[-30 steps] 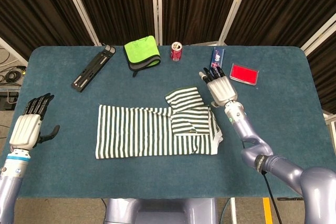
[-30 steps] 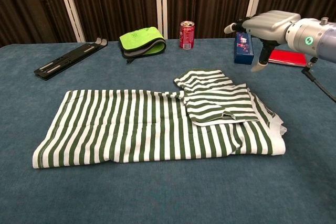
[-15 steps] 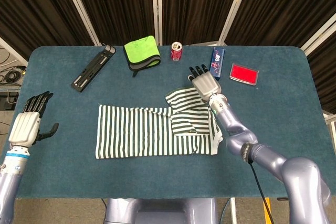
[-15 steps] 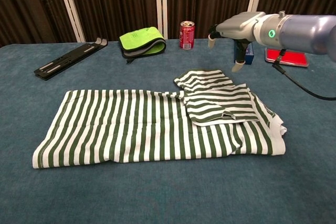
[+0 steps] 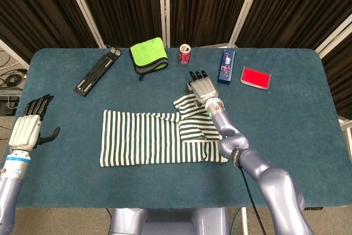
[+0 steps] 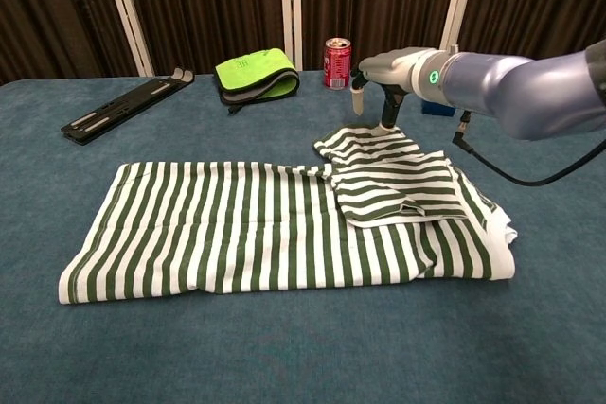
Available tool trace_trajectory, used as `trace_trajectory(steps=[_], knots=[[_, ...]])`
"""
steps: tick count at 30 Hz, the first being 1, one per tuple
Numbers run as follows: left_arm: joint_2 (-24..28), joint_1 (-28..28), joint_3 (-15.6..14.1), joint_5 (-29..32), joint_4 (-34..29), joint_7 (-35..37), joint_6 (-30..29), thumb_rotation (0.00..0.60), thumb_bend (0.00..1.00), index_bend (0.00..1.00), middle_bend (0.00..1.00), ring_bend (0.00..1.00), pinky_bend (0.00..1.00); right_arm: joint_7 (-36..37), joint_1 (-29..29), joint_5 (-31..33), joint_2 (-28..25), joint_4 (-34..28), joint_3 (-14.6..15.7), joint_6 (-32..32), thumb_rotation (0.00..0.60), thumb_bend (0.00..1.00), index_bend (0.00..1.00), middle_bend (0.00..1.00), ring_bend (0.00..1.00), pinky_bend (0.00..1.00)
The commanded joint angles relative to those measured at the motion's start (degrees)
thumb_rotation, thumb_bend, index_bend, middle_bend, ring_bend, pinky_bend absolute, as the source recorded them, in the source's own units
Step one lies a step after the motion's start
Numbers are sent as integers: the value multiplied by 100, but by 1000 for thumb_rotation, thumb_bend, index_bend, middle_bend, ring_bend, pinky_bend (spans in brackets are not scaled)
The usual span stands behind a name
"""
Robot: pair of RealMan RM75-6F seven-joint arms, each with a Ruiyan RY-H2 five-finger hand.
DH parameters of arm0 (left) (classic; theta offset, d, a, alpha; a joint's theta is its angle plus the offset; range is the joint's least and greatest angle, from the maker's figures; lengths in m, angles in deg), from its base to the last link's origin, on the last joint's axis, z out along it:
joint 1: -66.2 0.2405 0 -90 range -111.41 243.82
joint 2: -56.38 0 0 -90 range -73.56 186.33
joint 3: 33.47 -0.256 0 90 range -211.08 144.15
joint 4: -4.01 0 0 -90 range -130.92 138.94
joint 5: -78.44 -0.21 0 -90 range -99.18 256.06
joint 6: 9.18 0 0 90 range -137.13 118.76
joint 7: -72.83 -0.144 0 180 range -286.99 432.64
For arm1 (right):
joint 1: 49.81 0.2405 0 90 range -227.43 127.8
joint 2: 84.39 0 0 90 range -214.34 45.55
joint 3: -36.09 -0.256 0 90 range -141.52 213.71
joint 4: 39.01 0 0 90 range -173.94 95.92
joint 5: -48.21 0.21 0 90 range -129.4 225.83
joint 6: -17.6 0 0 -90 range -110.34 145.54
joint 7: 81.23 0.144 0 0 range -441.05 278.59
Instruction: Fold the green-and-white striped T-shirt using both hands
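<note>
The green-and-white striped T-shirt (image 5: 154, 138) (image 6: 256, 224) lies flat across the middle of the blue table, partly folded, with a sleeve and the collar end turned in on its right part. My right hand (image 5: 202, 87) (image 6: 379, 73) hovers over the far edge of that folded sleeve, fingers apart and pointing down, holding nothing. Off the shirt, my left hand (image 5: 28, 127) hangs by the table's left edge, fingers spread and empty; the chest view does not show it.
Along the far side of the table (image 5: 302, 136) lie a black bar (image 5: 98, 71), a folded lime-green cloth (image 5: 148, 55), a red soda can (image 5: 185, 54), a blue box (image 5: 226, 66) and a red flat case (image 5: 256, 76).
My right hand has swept left from beside the blue box to above the shirt's folded sleeve. The left hand has drifted slightly left and forward. The shirt has not moved.
</note>
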Motion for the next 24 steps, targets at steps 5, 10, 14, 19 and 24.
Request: trace_trajectory(steps=[5,10,14,19,24], knots=[[-41,-12,5,-6,57,12,42,600,402,0,0,0,0,511,213,-149,389,520,-33,275,600,216,416,16,0,0],[-41,0,35,22,95,63,50,600,401,0,0,0,0,727,330,-279,561,841,-5,301,600,236,419,18,0,0],[-47,4,55,45,130,87,61,600,401,0,0,0,0,821,398,-347,702,1117,6,272,600,263,419,18,0,0],[-66,2,62,65,153,56,83,600,401,0,0,0,0,874,455,-427,762,1356,65,519,600,275,400,13,0,0],[-83,5,64,66,147,17,87,600,401,0,0,0,0,916,406,-528,812,1503,154,728,600,272,386,4,0,0]])
